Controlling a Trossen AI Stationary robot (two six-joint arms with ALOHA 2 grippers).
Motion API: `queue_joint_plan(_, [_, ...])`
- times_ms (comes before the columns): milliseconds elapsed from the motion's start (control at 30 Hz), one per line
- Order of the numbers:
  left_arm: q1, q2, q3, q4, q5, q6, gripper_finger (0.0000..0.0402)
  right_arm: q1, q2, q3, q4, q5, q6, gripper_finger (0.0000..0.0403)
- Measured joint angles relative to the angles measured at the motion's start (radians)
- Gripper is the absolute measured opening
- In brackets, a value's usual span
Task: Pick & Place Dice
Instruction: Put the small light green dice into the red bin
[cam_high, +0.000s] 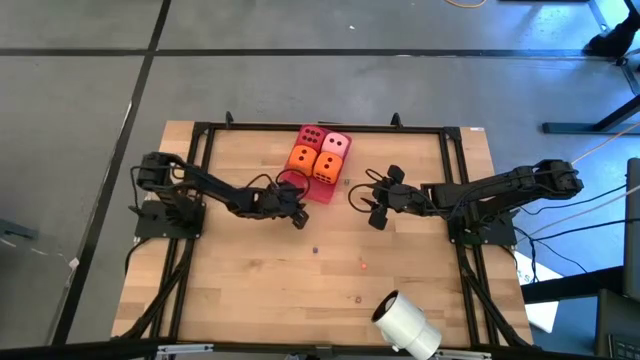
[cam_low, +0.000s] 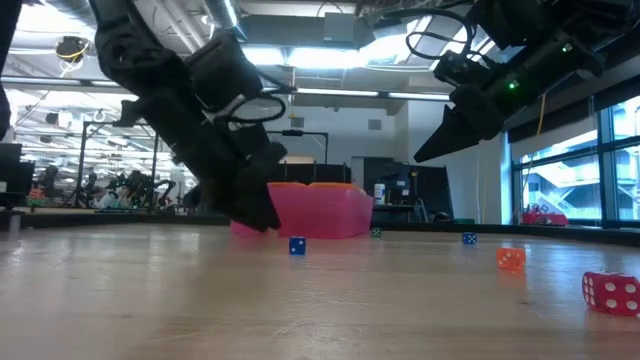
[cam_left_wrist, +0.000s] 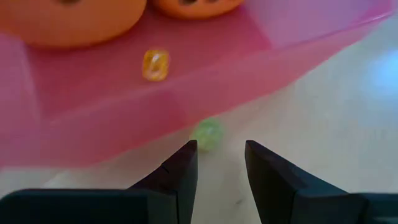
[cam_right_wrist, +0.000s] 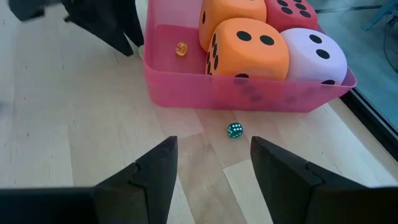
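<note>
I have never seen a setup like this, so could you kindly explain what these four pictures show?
Two dark robot arms work at a wooden table. One picture looks straight down, one looks level across the tabletop, and two come from cameras on the wrists. A pink tray holds four big soft dice and one tiny yellow die. Small dice lie on the wood, including a green die, and a white roll sits near the table's edge. The left gripper is by the tray; the right gripper is beside it. Both are open, holding nothing.

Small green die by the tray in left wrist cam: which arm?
Left. The green die lies just ahead of the open left gripper, beside the tray. The right gripper looks farther away.
</note>
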Motion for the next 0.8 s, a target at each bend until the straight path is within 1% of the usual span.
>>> queue_joint_plan(200, [0.001, 0.019, 0.0, 0.0, -0.027, -0.025, 0.0127, 0.0, 0.0, 0.0, 0.0, 0.003, 0.0, 0.0203])
queue_joint_plan(367, [0.001, 0.02, -0.001, 0.002, -0.126, -0.025, 0.0127, 0.0, 0.0, 0.0, 0.0, 0.003, 0.0, 0.0203])
queue_joint_plan(433, [0.008, 0.02, -0.001, 0.002, -0.151, -0.018, 0.0127, 0.0, 0.0, 0.0, 0.0, 0.002, 0.0, 0.0203])
queue_joint_plan(667, [0.015, 0.02, -0.001, -0.003, -0.155, -0.006, 0.0127, 0.0, 0.0, 0.0, 0.0, 0.002, 0.0, 0.0203])
queue_joint_plan(800, [0.014, 0.02, -0.001, -0.01, -0.124, -0.006, 0.0127, 0.0, 0.0, 0.0, 0.0, 0.002, 0.0, 0.0203])
